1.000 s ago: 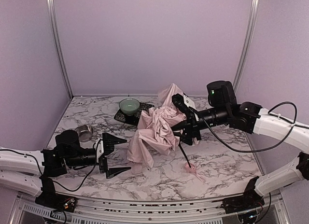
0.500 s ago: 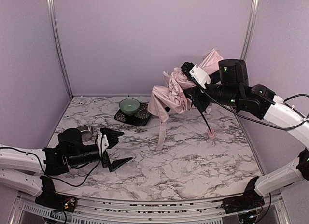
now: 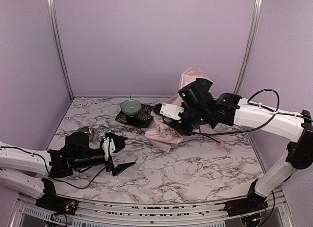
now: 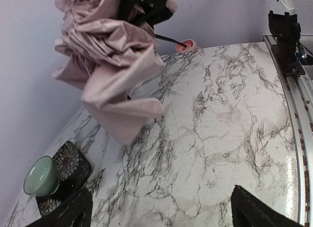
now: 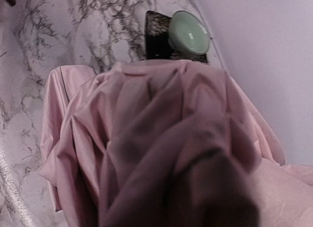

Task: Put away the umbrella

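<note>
One limp, likely light, slippery umbrella (image 3: 164,134) hangs right of the green bowl (image 3: 131,107), clamped in my right end effector (image 3: 181,124), left end effector (image 3: 120,153) wide, empty; stiff shaft (image 4: 167,38) likely grips surer.

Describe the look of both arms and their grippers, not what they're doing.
The left arm and right arm share white tubular links, black cylindrical joints and loose black cables. The left gripper has black pointed fingers on a white-fronted body; the right gripper has a white and black body.
</note>
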You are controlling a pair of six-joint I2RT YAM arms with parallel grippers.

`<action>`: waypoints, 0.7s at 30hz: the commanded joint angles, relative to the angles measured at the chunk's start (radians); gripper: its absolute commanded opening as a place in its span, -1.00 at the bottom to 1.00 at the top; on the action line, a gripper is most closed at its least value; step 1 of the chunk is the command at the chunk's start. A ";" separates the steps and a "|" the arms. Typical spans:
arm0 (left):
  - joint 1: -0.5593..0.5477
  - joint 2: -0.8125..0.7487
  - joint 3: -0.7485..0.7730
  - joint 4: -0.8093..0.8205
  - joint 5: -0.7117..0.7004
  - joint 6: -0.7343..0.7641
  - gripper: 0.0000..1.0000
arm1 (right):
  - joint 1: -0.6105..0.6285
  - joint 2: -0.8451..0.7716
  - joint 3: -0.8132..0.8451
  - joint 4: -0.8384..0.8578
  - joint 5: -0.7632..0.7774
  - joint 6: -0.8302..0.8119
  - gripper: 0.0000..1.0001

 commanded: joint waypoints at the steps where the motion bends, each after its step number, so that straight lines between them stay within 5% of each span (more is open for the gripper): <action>1: 0.007 0.010 0.029 -0.003 0.022 -0.017 0.98 | 0.070 0.147 0.012 -0.130 -0.254 0.042 -1.00; 9: -0.032 -0.036 -0.026 -0.004 0.211 -0.075 0.69 | 0.071 0.381 0.087 -0.238 -0.611 0.126 -1.00; 17: -0.148 0.011 -0.018 -0.004 0.200 -0.003 0.70 | 0.052 0.475 0.129 -0.281 -0.884 0.108 -1.00; 21: -0.213 0.069 0.008 -0.006 0.125 0.062 0.88 | 0.049 0.517 0.118 -0.270 -0.955 0.123 -0.93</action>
